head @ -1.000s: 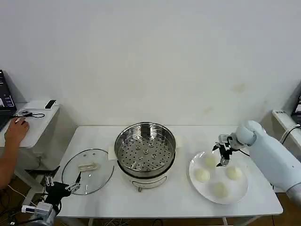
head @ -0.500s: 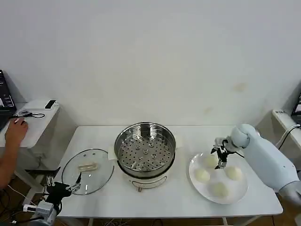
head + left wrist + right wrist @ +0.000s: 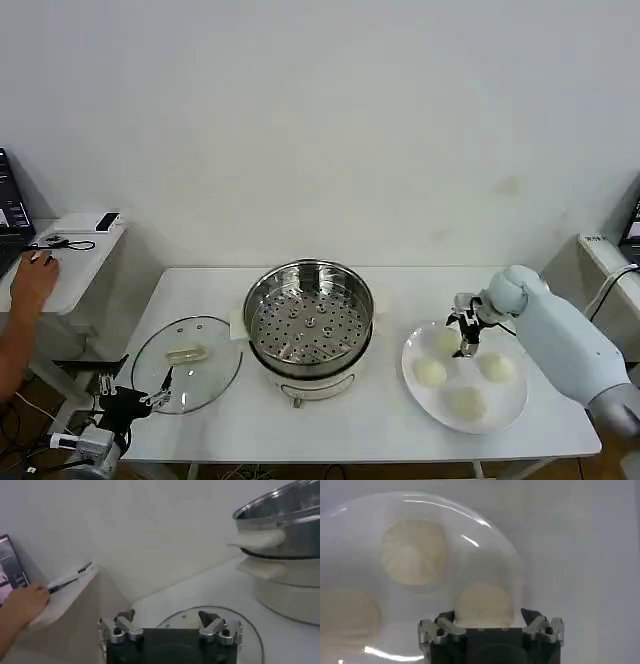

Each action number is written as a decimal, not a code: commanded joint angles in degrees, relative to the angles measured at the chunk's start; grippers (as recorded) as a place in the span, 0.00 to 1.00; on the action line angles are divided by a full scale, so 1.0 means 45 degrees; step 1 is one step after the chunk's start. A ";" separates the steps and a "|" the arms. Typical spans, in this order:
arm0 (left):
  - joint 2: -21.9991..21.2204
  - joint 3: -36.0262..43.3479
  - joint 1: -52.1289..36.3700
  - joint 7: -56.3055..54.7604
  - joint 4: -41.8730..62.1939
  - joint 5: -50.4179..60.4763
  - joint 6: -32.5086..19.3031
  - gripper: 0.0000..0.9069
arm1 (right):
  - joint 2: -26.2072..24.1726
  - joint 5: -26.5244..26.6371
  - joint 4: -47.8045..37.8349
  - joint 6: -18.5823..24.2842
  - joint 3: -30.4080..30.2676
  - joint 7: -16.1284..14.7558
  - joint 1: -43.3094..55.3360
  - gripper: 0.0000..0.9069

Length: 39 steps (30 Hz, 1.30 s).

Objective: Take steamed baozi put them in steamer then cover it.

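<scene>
Right gripper (image 3: 466,336) spread open directly above a steamed baozi (image 3: 484,603) on the white plate (image 3: 512,405); left gripper (image 3: 169,625) open, parked beside the cover (image 3: 187,351).

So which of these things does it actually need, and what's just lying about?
Needed: the buns on the plate, the steamer pot, the glass lid, and the right claw open over the buns.
Lying about: side desk, cable, left claw parked.
</scene>
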 commanded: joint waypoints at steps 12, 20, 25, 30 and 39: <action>-0.0098 0.0076 0.0110 -0.0007 -0.0144 0.0083 0.0006 1.00 | -0.0507 0.0348 0.0768 -0.0140 0.0253 0.0048 -0.0263 0.69; -0.0121 0.0106 0.0246 -0.0030 -0.0157 0.0074 -0.0026 1.00 | -0.1277 0.1412 0.2016 -0.0563 0.0333 0.0022 0.0057 0.69; -0.0233 0.0233 0.0173 -0.0080 -0.0049 0.0144 -0.0027 1.00 | -0.1637 0.2705 0.2823 -0.1038 -0.0797 -0.0297 0.2135 0.69; -0.0292 0.0261 0.0143 -0.0090 -0.0136 0.0193 -0.0026 1.00 | -0.1224 0.3873 0.3013 -0.1532 -0.2373 -0.0516 0.4318 0.69; -0.0296 0.0049 0.0137 -0.0110 -0.0174 0.0094 -0.0043 1.00 | 0.0884 0.4827 0.2016 -0.1651 -0.4611 -0.0683 0.7178 0.69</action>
